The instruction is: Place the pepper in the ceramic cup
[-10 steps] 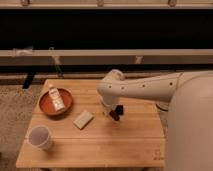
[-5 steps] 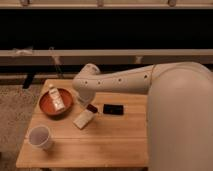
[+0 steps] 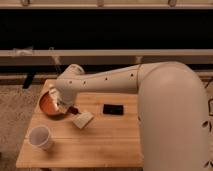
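The pepper (image 3: 73, 110) is a small dark red lump seen against the table (image 3: 100, 146), between the bowl (image 3: 44, 103) on its left and the block (image 3: 82, 120) just near-right of it. The gripper (image 3: 65, 105) is directly over it, at the right rim of the bowl. I cannot tell if the gripper is closed, apart, or clamped on the pepper.

The cup (image 3: 40, 136) stands alone at the near left corner, close to the left edge and well apart from the pepper. Between them there is bare wood. The near and right parts of the table are also open. A black rectangle (image 3: 113, 109) lies flat to the right of the block, not touching it.

The arm (image 3: 110, 80) reaches in from the right and covers the far edge of the table and part of the bowl. The robot's body (image 3: 175, 120) hides the right edge. The pepper is dark and partly in shadow, so its outline is hard to make out.

The table is pale wood with planks. The cup is whitish, smooth and slightly tapered with a round rim. The bowl is red-orange and shallow. The block is tan and rectangular. The arm is smooth, rounded and off-white.
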`<state>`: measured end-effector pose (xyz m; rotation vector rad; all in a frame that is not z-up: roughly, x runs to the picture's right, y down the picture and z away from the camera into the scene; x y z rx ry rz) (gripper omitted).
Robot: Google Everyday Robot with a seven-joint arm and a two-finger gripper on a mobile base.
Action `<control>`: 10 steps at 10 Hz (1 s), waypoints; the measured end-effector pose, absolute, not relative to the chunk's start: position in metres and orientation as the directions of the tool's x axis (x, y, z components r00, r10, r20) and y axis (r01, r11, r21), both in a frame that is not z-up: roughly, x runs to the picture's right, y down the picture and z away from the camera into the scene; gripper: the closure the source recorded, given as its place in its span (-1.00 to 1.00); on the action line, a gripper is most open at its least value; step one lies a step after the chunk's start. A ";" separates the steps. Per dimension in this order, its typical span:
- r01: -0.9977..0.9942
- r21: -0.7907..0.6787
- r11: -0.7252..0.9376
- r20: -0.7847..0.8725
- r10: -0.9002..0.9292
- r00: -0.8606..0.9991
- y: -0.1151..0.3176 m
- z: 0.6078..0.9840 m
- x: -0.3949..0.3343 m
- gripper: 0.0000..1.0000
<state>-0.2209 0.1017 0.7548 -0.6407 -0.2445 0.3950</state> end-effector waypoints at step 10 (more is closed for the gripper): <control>-0.268 -0.647 0.714 0.116 0.439 0.891 0.112 0.737 -0.230 1.00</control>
